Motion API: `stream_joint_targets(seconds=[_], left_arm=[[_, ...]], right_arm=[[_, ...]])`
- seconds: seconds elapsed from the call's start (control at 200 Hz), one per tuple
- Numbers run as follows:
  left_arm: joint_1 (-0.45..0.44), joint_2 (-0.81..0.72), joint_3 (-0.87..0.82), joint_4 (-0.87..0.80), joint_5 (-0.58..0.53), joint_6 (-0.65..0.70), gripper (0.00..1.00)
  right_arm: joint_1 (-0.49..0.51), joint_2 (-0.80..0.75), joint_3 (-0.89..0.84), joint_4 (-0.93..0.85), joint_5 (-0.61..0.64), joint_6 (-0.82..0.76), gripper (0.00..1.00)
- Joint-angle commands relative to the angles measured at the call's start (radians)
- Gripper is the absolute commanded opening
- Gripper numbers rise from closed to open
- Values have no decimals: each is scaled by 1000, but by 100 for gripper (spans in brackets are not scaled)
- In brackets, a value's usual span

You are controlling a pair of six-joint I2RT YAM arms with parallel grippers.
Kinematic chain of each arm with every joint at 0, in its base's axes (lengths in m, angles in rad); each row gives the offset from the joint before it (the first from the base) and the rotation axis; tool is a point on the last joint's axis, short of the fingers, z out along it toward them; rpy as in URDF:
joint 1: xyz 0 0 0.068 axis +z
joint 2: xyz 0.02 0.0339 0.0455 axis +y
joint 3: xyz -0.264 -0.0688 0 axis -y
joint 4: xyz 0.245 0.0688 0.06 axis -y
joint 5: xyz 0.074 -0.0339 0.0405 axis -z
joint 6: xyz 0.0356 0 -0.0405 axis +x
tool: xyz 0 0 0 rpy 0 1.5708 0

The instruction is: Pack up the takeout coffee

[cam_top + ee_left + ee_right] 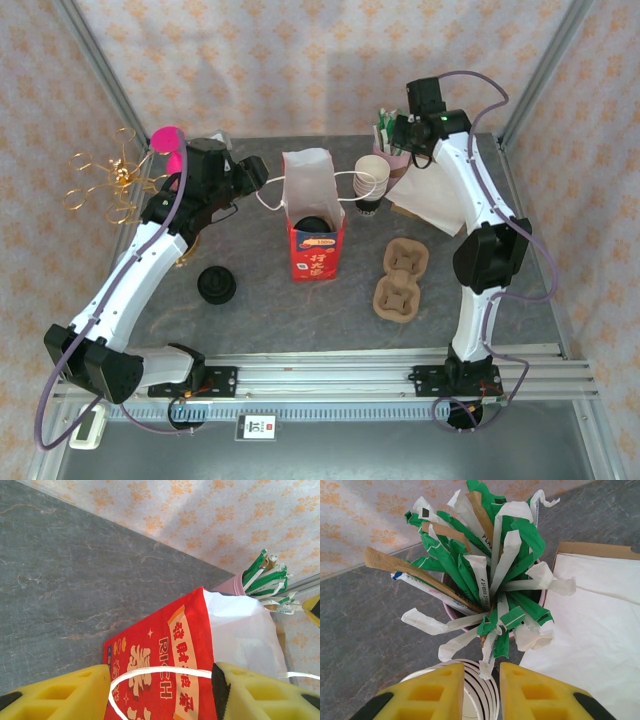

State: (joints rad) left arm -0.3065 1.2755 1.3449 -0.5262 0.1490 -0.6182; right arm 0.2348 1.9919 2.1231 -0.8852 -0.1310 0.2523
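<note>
Grey table (250,320) | floral walls (300,60) | left fingers (60,692) wide astride handle (160,669) | right fingers (430,692) barely apart

We see two matching arms: left arm (130,275) and right arm (478,190) both have white link shells with chunky black joint housings. Each trails a grey-purple cable (40,420) looped loosely off the shell. Black bases (455,380) are bolted to a silver rail (330,370). We spot a green LED (441,118) lit on the right wrist. Left gripper (161,680) and right gripper (481,672) carry bright yellow fingers (427,695) with rectangular moulded pockets and black trim at the outer corners.
</note>
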Motion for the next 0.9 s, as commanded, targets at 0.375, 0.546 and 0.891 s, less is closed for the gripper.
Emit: stream_joint_targets(seconds=[0.375, 0.546, 0.891], left_arm=[[7, -6, -9, 34, 10, 18, 58], [7, -3, -10, 39, 12, 17, 58], [7, -19, -5, 37, 12, 17, 58]], right_arm=[[2, 60, 67, -24, 27, -38, 11], [2, 49, 72, -33, 52, -51, 4], [2, -59, 39, -41, 47, -58, 0]])
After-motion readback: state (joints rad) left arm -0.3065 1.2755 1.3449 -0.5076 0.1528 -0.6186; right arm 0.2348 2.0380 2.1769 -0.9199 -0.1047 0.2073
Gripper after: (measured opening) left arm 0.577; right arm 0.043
